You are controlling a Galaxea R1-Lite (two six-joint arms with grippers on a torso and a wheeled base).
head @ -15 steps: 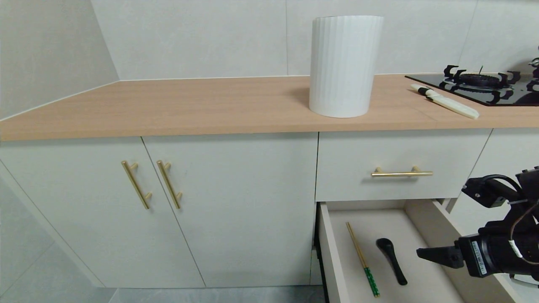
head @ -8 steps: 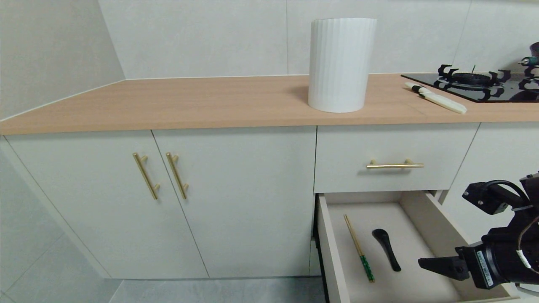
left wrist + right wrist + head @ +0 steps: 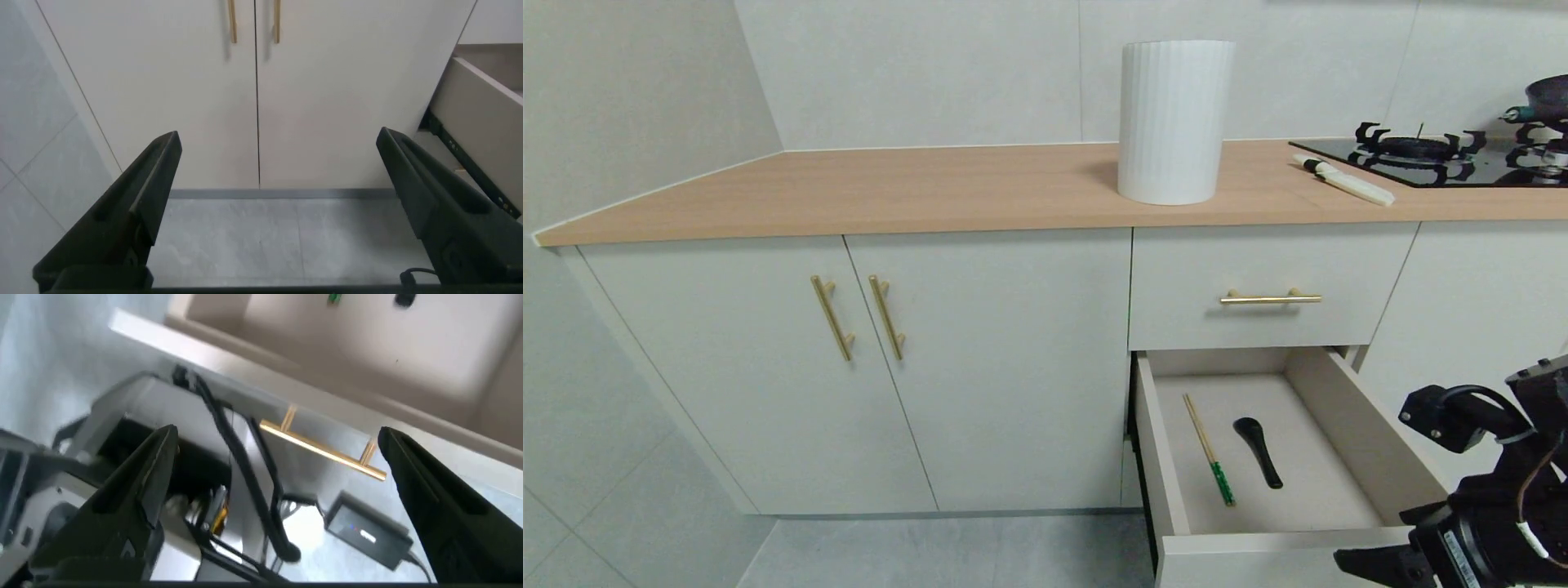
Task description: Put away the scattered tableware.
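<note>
- Wood-grain tabletop (image 3: 890,188) is carrying a white ribbed canister (image 3: 1172,122); a cream-coloured knife (image 3: 1342,180) is lying near the gas hob (image 3: 1421,151).
- Lower drawer (image 3: 1339,425) is standing pulled out; chopsticks (image 3: 1207,447) and a black spoon (image 3: 1258,452) are lying side by side on its floor, not touching.
- Right gripper (image 3: 276,437) is hanging by the drawer's front corner, fingers spread, gripping nothing.
- Left gripper (image 3: 278,139) is facing the double cabinet doors (image 3: 327,82), low near the floor, fingers spread wide, empty.

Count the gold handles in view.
4: left door handle, right door handle, shut drawer's handle, open drawer's handle in the right wrist view. More may lie off-frame.
</note>
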